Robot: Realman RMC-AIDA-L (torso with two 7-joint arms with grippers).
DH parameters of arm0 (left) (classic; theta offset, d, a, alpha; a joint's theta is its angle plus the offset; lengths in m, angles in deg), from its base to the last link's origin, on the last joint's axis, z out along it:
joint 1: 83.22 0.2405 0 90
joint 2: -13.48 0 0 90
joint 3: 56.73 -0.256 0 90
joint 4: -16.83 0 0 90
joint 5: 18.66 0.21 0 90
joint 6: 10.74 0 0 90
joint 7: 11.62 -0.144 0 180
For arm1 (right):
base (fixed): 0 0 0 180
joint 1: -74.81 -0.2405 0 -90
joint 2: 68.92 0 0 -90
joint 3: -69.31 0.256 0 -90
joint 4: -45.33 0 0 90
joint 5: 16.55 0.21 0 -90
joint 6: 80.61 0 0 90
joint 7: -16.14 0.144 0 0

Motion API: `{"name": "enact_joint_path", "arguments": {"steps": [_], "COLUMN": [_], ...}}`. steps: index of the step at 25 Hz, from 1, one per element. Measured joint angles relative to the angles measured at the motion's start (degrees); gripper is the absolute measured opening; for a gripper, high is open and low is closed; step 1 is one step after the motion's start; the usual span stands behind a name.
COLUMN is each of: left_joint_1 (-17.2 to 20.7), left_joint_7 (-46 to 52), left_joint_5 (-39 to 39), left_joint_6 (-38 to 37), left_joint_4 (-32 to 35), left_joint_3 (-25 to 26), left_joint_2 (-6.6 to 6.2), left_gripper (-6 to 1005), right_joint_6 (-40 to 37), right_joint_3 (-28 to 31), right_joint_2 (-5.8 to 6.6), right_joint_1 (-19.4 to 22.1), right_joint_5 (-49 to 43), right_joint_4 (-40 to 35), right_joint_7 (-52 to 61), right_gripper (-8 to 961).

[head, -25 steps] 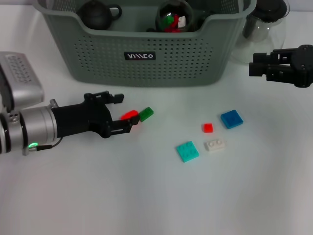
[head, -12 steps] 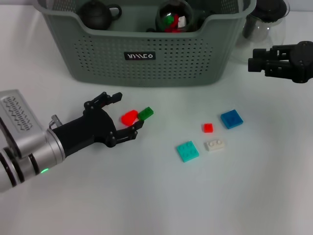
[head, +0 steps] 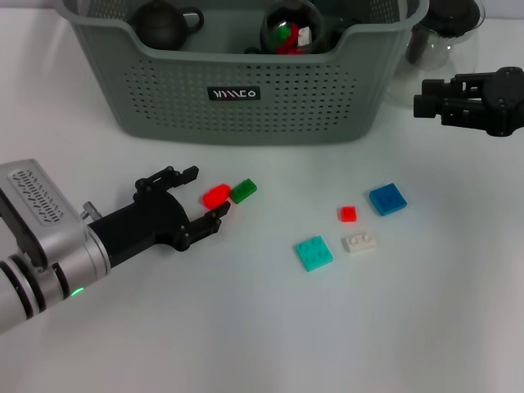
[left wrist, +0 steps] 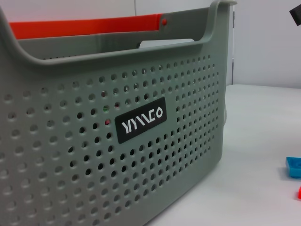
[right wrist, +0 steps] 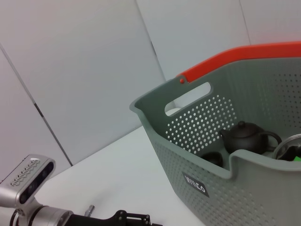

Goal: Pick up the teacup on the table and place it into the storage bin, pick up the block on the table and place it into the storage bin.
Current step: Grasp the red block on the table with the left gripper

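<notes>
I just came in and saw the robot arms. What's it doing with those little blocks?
It's tidying blocks into the bin. The left gripper is open on the table, right beside a red block that touches a green block; it isn't holding either. The right gripper waits off to the side near the bin. A teapot already sits in the bin. Four more blocks lie on the table.

open table (head: pixel 246 327) in front, storage bin (head: pixel 246 98) walling the back
</notes>
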Motion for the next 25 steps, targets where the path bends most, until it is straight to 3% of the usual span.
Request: {"name": "enact_joint_path", "arguments": {"steps": [4, 25], "left_joint_1": [-0.3, -1.4], "left_joint_7": [0.0, -0.2], "left_joint_5": [0.0, -0.5], "left_joint_6": [0.0, 3.7], "left_joint_4": [-0.3, -1.9], "left_joint_3": [-0.3, 2.0], "left_joint_2": [0.00, -0.17], "left_gripper": [677, 672], "right_joint_6": [0.1, 0.0], "right_joint_3": [0.0, 0.0], "right_joint_2": [-0.08, -0.01], "right_joint_1": [0.0, 0.7], "right_joint_5": [0.0, -0.2], "right_joint_4": [0.0, 0.0], "right_joint_7": [0.0, -0.2], "right_gripper": [413, 414]}}
